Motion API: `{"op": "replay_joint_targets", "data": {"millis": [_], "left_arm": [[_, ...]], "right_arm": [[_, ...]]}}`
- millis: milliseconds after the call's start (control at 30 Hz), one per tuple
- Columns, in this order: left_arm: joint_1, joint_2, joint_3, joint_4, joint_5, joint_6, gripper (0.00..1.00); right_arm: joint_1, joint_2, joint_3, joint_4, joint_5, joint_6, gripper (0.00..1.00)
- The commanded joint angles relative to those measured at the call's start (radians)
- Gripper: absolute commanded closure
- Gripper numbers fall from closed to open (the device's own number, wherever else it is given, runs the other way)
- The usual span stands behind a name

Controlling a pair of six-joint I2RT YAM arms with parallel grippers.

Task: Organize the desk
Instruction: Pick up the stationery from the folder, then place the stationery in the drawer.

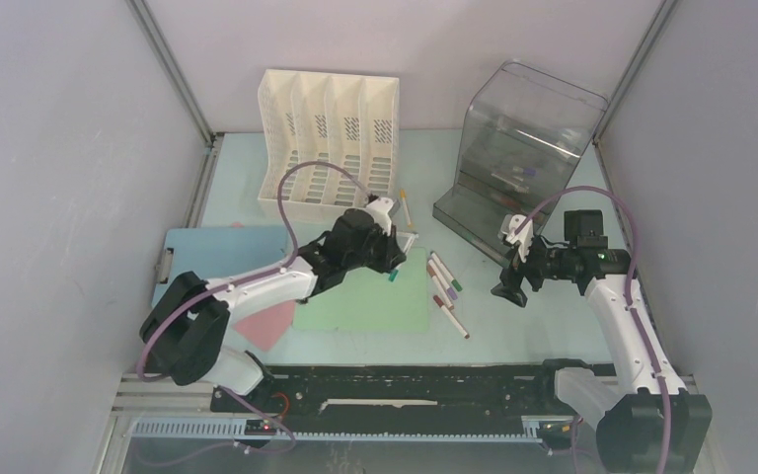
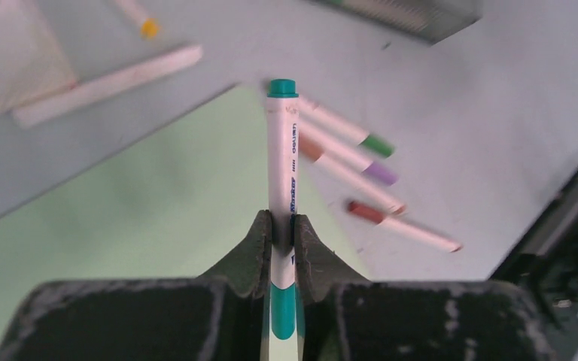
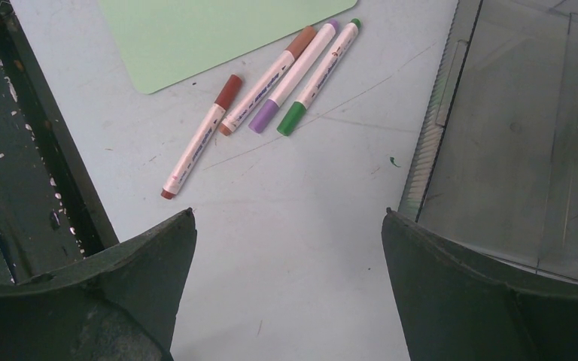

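We see the desk (image 1: 513, 336) enclosed on three sides by plain, matte, pale grey panels: a back wall (image 1: 405, 35) behind its far edge, and a left wall (image 1: 59, 197) and a right wall (image 1: 711, 178) along its sides. A bare metal left strut (image 1: 173, 74) and right strut (image 1: 635, 69) rise from the desk's far corners at the wall joints. Along the desk's near edge run a black rail (image 1: 405, 380) and a white slotted duct (image 1: 336, 428). Light is even and diffuse, and shadows on the desk are faint.
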Motion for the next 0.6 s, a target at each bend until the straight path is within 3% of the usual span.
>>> {"op": "replay_joint_targets", "data": {"millis": [0, 200, 567], "left_arm": [[-0.002, 0.049, 0.138, 0.151, 0.122, -0.118, 1.00], [-0.003, 0.237, 0.345, 0.209, 0.214, -0.275, 1.00], [-0.004, 0.558, 0.613, 0.371, 0.198, -0.580, 1.00]], "right_arm": [[0.002, -0.004, 0.000, 0.000, -0.013, -0.020, 0.00], [-0.005, -0.014, -0.007, 0.005, -0.016, -0.020, 0.00], [-0.018, -0.009, -0.007, 0.001, -0.012, -0.024, 0.00]]}}
